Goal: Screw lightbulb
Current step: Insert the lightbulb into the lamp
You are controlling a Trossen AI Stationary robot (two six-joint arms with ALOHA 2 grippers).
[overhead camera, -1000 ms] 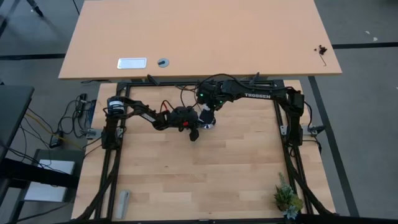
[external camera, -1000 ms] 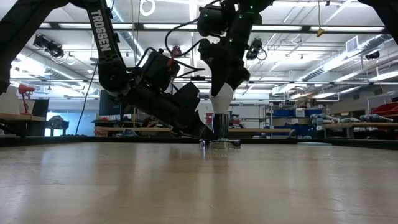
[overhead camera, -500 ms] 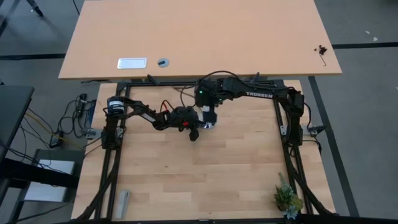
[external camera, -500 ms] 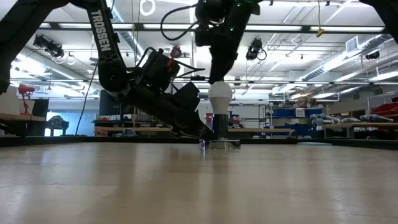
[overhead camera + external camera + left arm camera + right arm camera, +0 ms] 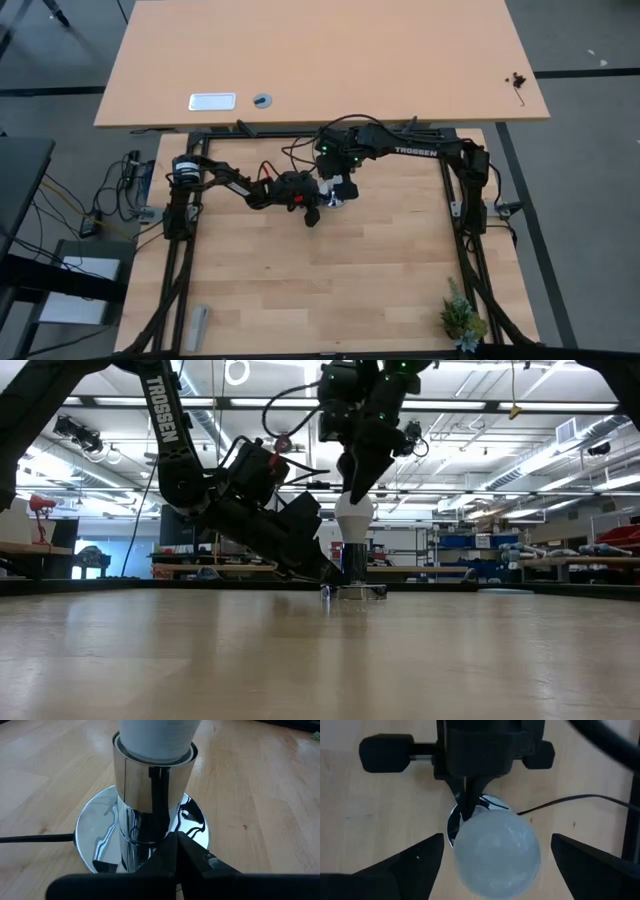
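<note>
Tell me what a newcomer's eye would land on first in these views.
The white lightbulb standing upright in the shiny socket near the table's far middle. The right gripper hangs directly above the bulb with fingers spread wide on either side of it, while the left gripper, shut, presses its fingertips onto the socket's mirror-like round base, where a thin black cord leads away.

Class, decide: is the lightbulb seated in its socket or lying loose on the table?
Seated and upright: the lightbulb stands with its neck inside the chrome socket. How far it is screwed in cannot be told.
</note>
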